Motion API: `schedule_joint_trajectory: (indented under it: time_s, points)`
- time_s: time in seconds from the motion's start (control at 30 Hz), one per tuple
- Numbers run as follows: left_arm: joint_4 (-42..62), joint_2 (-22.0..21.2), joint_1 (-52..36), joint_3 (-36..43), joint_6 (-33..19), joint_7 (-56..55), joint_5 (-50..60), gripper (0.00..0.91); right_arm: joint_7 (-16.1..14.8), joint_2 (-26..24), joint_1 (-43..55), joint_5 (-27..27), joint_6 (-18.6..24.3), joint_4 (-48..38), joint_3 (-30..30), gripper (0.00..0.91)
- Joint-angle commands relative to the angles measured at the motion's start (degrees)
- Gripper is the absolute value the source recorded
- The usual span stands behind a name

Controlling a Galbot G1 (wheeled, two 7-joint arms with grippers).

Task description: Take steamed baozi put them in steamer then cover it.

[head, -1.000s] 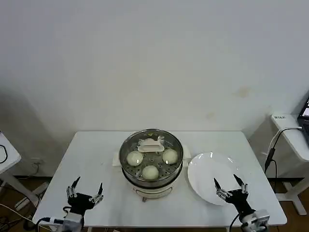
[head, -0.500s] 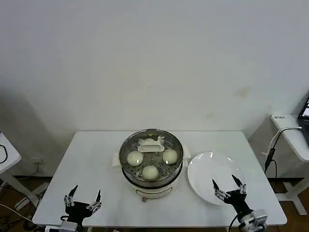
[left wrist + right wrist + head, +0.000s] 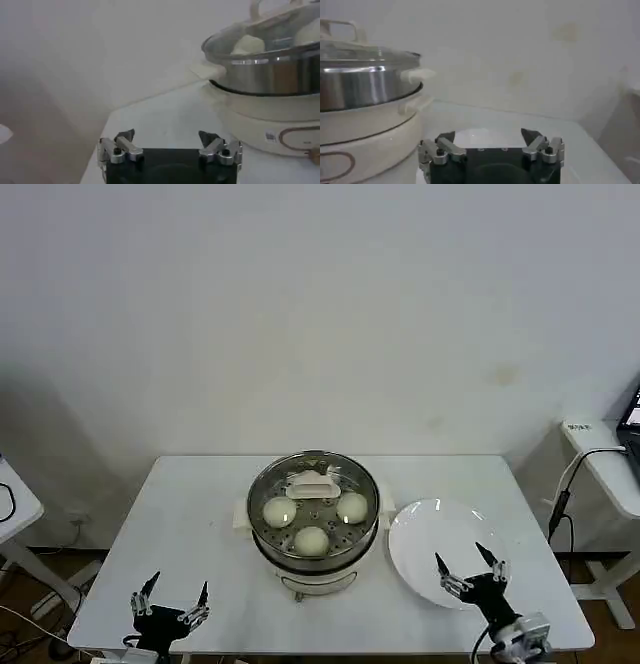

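Lid (image 3: 312,489) is covering the steamer (image 3: 313,556); plate (image 3: 425,529) sitting at its 3 o'clock; both grippers, left (image 3: 170,597) and right (image 3: 468,568), gaping wide.

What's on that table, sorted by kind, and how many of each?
Baozi visible under the lid: 3
Steamer: 1
Glass lid: 1
White plate: 1
Total: 6
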Motion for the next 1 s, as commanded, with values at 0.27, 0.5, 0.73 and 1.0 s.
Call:
schedule_joint_trajectory:
  time_s: [0.27, 0.5, 0.73, 1.0]
  points:
    - [-1.2, -0.4, 1.0, -0.4, -0.1, 0.0, -0.1, 0.907, 0.1, -3.3, -0.2, 0.6, -0.9, 0.6, -1.6, 0.907]
    - [-1.3, -0.4, 0.9, -0.3, -0.1, 0.1, 0.0, 0.907, -1.5, -3.0, -0.2, -2.6, -1.2, 1.1, -0.6, 0.907]
    - [-1.5, -0.1, 0.9, -0.3, -0.1, 0.3, 0.1, 0.907, -1.8, -2.8, -0.3, -3.6, -1.5, 0.8, -0.6, 0.907]
    - [-1.6, -0.1, 0.8, -0.5, -0.1, 0.6, 0.2, 0.907, -3.1, -2.8, -0.1, -4.8, -1.1, 0.4, -0.1, 0.907]
